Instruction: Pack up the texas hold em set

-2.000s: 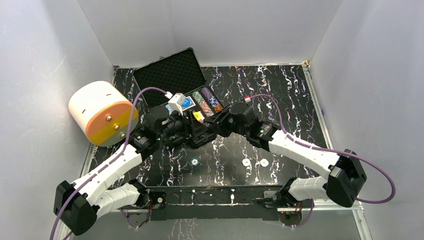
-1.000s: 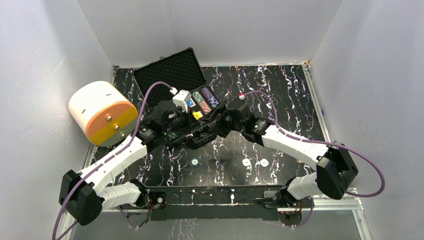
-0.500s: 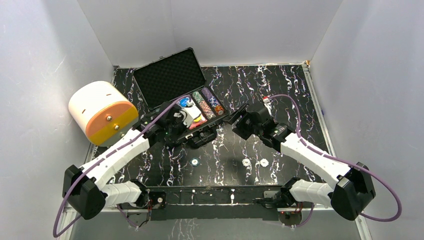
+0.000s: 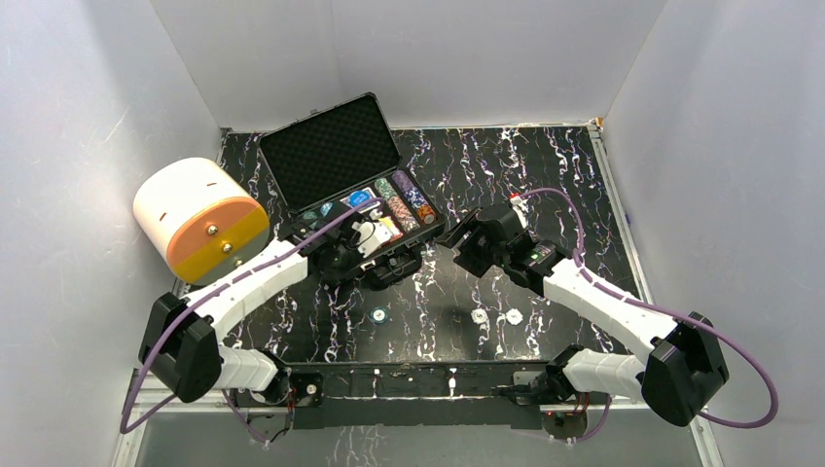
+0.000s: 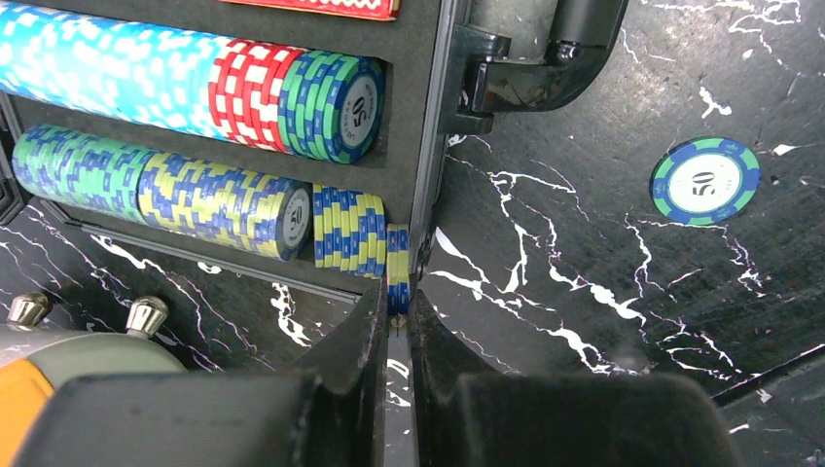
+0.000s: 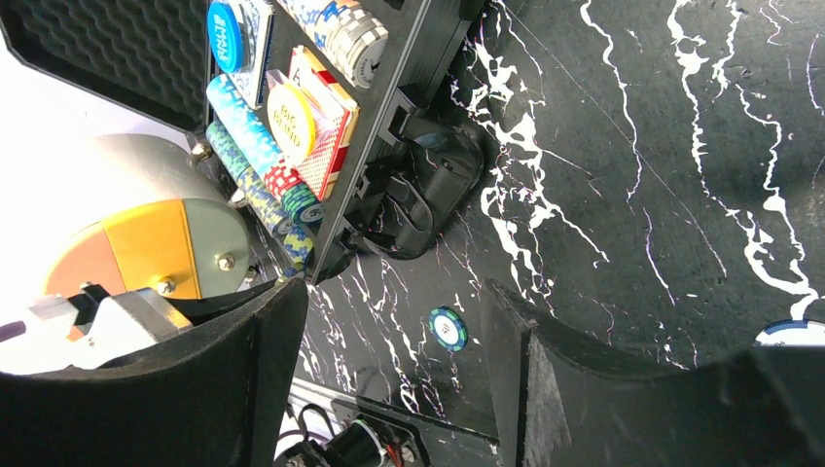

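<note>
The black foam-lined hard case (image 4: 331, 158) lies open on the black marbled table (image 4: 545, 175), the left gripper (image 5: 397, 316) pinched shut at a yellow-and-blue round chip (image 5: 397, 261) by its front wall, the right gripper (image 6: 394, 297) wide open beside it.

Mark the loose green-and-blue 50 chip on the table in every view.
Top external: green-and-blue chip at lower centre, on the near side of the black case.
Left wrist: at the right, right of the case.
Right wrist: at lower centre, below the case.
Shared landmark: the case.
</note>
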Controlling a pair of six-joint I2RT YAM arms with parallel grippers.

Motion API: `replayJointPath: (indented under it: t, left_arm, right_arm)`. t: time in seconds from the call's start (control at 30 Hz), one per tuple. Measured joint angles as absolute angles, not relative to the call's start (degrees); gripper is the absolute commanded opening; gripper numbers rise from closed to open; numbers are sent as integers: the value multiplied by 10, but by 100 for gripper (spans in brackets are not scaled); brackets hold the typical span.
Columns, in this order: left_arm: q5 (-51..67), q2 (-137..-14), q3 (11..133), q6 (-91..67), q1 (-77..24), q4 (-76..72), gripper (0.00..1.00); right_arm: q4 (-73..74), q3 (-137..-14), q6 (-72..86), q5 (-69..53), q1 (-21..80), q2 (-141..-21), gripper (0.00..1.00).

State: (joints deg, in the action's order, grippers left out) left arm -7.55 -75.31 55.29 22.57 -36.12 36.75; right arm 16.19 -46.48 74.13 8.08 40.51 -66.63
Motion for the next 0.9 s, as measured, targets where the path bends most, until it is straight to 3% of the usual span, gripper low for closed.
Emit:
replayJointPath:
  t: [0.67, 0.9]
  left_arm:
    - [-138, -813, 567, 231, -363, 376, 0]
    - [-160, -813, 567, 220, -364, 369, 20]
  right_arm:
    - [162, -462, 741, 73, 405, -666, 73]
    - [162, -460, 741, 71, 405, -666, 72]
